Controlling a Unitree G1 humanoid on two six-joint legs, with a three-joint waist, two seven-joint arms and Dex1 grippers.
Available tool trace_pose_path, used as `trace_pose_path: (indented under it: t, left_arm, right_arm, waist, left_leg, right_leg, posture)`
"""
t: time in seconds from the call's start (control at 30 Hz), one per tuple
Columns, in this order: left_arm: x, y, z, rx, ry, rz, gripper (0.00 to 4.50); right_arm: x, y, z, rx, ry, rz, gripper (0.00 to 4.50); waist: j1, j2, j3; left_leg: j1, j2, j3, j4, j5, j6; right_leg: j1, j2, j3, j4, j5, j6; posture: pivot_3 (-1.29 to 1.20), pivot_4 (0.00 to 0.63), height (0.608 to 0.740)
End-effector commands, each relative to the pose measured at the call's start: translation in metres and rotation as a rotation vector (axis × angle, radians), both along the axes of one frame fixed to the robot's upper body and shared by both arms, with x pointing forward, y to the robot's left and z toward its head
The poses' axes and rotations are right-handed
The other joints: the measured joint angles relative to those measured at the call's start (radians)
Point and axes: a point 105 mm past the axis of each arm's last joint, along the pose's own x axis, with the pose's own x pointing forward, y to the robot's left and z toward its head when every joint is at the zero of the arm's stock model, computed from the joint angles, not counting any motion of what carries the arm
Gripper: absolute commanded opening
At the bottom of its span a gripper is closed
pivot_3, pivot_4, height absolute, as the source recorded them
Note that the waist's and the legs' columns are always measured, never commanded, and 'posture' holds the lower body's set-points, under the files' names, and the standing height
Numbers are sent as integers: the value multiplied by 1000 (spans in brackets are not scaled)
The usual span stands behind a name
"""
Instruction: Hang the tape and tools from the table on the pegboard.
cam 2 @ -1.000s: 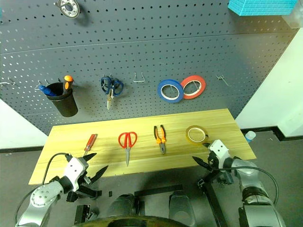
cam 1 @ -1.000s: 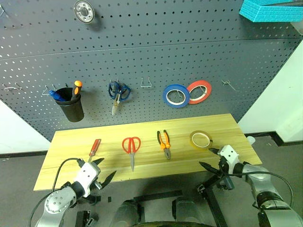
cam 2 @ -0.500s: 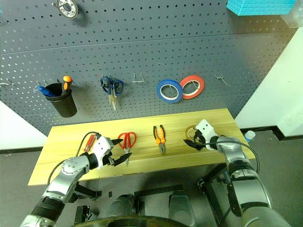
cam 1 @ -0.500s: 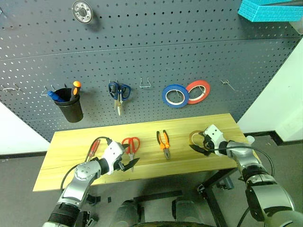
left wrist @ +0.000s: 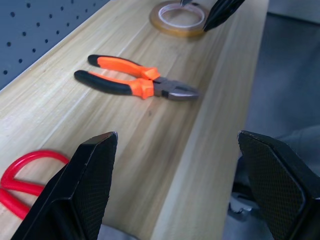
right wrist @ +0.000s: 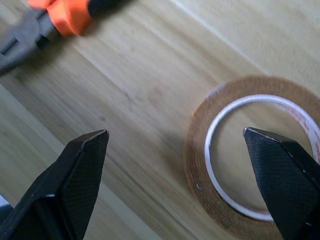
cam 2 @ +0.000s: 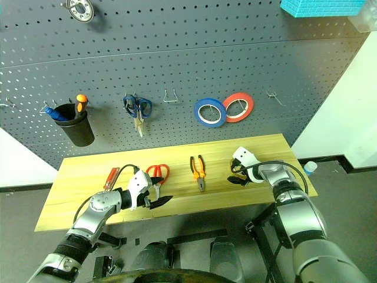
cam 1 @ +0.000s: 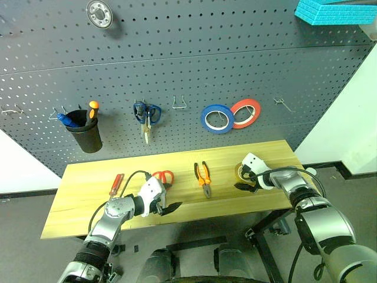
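Observation:
The light wooden table (cam 1: pixel 82 177) carries, from left to right, a red-handled screwdriver (cam 1: pixel 116 184), red-handled scissors (cam 1: pixel 164 175), orange-and-black pliers (cam 1: pixel 203 176) and the yellow tape (left wrist: pixel 177 17). Behind it stands the dark grey pegboard (cam 1: pixel 177 59). My left gripper (cam 1: pixel 167 203) is open and low over the table's front edge, beside the scissors' blades, pointing toward the pliers (left wrist: pixel 135 82). My right gripper (cam 1: pixel 242 180) is open and tilted down over the tape (right wrist: pixel 200 165). One finger is above the ring's hole, the other outside the ring on the pliers' side.
On the pegboard hang a black cup (cam 1: pixel 86 134) of tools, blue-handled scissors (cam 1: pixel 146 114), a blue roll (cam 1: pixel 217 118) and a red-orange roll (cam 1: pixel 247 112). Bare hooks (cam 1: pixel 181 103) sit between them and at the right (cam 1: pixel 284 105). A teal block (cam 1: pixel 336 10) juts out top right.
Both grippers moved in over the table from near its front edge. The left one swung right to the scissors' blades. The right one moved in over the tape. Both stayed open.

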Motion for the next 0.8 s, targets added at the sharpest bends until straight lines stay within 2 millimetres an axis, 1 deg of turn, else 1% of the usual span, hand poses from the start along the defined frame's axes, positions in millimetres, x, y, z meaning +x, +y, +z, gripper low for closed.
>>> trace_pose_path:
  t: [0.03, 0.3, 0.43, 0.6, 0.7, 0.8]
  left_arm:
    - [-2, -7, 15, -61, -44, -30, 3992]
    - [-16, -16, 15, -86, -30, -33, 3992]
    - [-22, -15, 15, -86, -23, -24, 3992]
    - [-28, -14, 16, -85, -15, -10, 3992]
    - [-29, -12, 18, -83, -19, 1, 4034]
    - [-28, -11, 20, -80, -21, 8, 4034]
  right_arm:
    - [8, -5, 7, -38, -14, -28, 4500]
    - [7, -6, 0, -87, 5, -42, 4500]
    - [5, -5, -3, -97, 16, -32, 4500]
    - [-3, -6, -11, -117, 62, -40, 4500]
    - [-5, -10, -14, -141, 75, -54, 3912]
    - [-6, -11, -15, -149, 80, -58, 2875]
  waist:
    - [1, 0, 3]
    - [3, -1, 26]
    - [7, -4, 36]
    - [7, -8, 45]
    - [8, -10, 46]
    - [8, -10, 46]
  left_leg:
    - [0, 0, 0, 0, 0, 0]
    - [0, 0, 0, 0, 0, 0]
    - [0, 0, 1, 0, 0, 0]
    - [0, 0, 1, 0, 0, 0]
    - [0, 0, 0, 0, 0, 0]
    - [0, 0, 0, 1, 0, 0]
  right_leg:
    - [0, 0, 0, 0, 0, 0]
    - [-2, 0, 2, 3, -1, 0]
    - [-5, 0, 3, 10, -4, -2]
    - [-5, 0, 3, 11, -5, -2]
    - [-5, 0, 3, 11, -5, -2]
    - [-5, 0, 3, 11, -5, -2]
  posture:
    - [-25, 84, 740]
    - [1, 112, 740]
    - [10, 124, 740]
    - [21, 136, 740]
    - [25, 138, 740]
    - [29, 136, 740]
